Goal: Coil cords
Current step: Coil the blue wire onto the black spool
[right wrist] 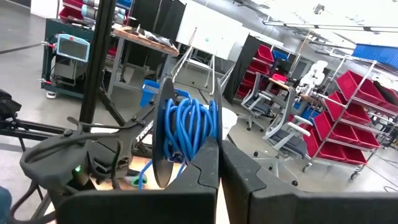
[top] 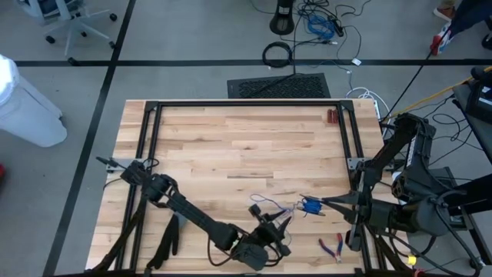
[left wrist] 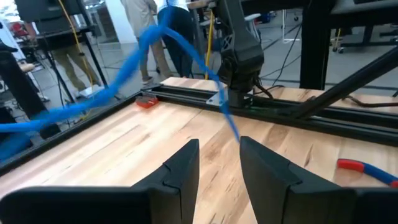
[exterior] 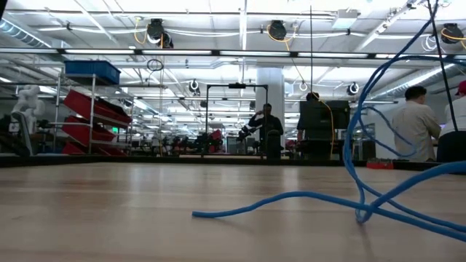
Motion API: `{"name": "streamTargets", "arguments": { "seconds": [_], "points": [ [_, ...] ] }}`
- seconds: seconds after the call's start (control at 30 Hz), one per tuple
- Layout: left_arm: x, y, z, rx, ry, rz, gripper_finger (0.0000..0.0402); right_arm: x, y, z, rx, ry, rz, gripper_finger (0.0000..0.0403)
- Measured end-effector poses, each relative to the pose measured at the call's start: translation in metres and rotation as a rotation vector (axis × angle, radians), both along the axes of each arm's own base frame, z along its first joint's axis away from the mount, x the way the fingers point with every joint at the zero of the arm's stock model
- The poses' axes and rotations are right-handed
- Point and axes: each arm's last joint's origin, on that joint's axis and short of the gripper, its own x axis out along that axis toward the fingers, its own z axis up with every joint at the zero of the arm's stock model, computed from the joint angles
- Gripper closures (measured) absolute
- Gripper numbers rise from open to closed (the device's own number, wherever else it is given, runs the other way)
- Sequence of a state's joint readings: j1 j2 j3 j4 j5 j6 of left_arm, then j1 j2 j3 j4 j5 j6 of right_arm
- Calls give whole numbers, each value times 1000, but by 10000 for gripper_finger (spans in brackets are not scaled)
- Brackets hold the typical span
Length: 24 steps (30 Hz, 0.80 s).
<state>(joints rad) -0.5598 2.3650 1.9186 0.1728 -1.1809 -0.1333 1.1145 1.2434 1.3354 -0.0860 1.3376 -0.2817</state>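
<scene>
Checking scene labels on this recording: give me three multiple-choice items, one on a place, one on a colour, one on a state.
1. Where do the red-handled pliers lie?
A. On the table beside the right arm
B. In the left claw
C. On the floor

2. What colour is the cord?
A. Yellow
B. Blue
C. White

3. How is the right claw?
A. Open and empty
B. Resting flat on the table
C. Shut on the cord's wound part

Answers:
1 A: the high view shows the red-handled pliers on the wood next to the right arm.
2 B: the cord shows blue across the tabletop in the low view.
3 C: in the right wrist view the right claw pinches the wound blue loops.
</scene>
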Motion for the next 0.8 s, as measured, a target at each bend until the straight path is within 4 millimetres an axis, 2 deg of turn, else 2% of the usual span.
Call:
{"name": "streamTargets", "arguments": {
  "seconds": [0.23, 0.43, 0.57, 0.8],
  "points": [
    [4, 7, 0, -15, -10, 10, 278, 0, 0, 0, 0, 0, 3, 403],
    [14, 16, 3, -100, -46, -125, 278, 0, 0, 0, 0, 0, 4, 403],
    [18, 21, 3, -127, -52, -141, 278, 0, 0, 0, 0, 0, 4, 403],
    [18, 18, 3, -137, -46, -195, 278, 0, 0, 0, -1, 0, 4, 403]
  ]
}}
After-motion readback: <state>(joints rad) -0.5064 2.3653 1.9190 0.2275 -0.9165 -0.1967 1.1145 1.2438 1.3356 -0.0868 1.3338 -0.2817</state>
